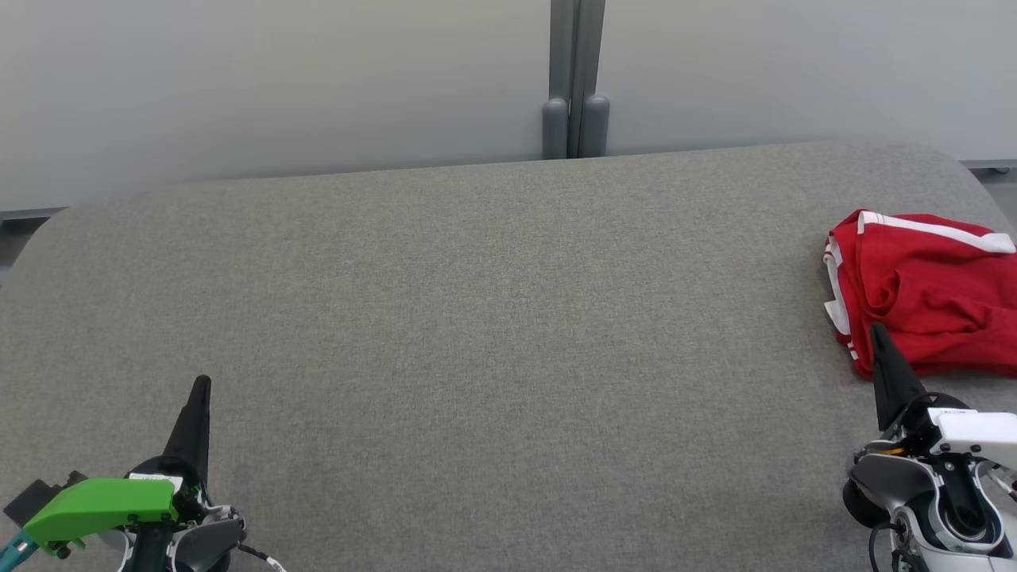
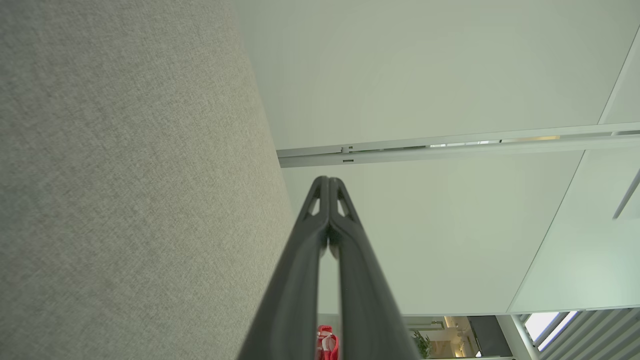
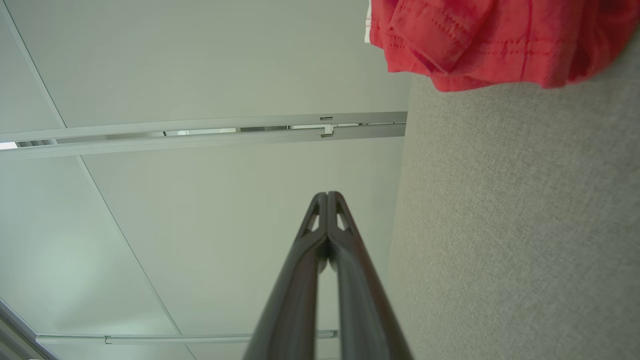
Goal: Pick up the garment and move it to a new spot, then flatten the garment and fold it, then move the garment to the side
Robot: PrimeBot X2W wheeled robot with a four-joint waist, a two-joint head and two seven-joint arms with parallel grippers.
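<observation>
The garment [image 1: 922, 290] is seen folded at three o'clock on the table [image 1: 477, 318]. It is judged soft, light and floppy, and is best pinched at a raised fold. Both jaws are pressed shut, nothing held: right gripper [image 1: 876, 332] at five o'clock, just beside it; left gripper [image 1: 203, 385] at seven.

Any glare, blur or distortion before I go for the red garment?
Head view: even light, no glare, folded red white-striped garment sharp but cropped at right edge. Right wrist view: rolled sideways, garment close, slightly soft. Left wrist view: garment a tiny sliver.
</observation>
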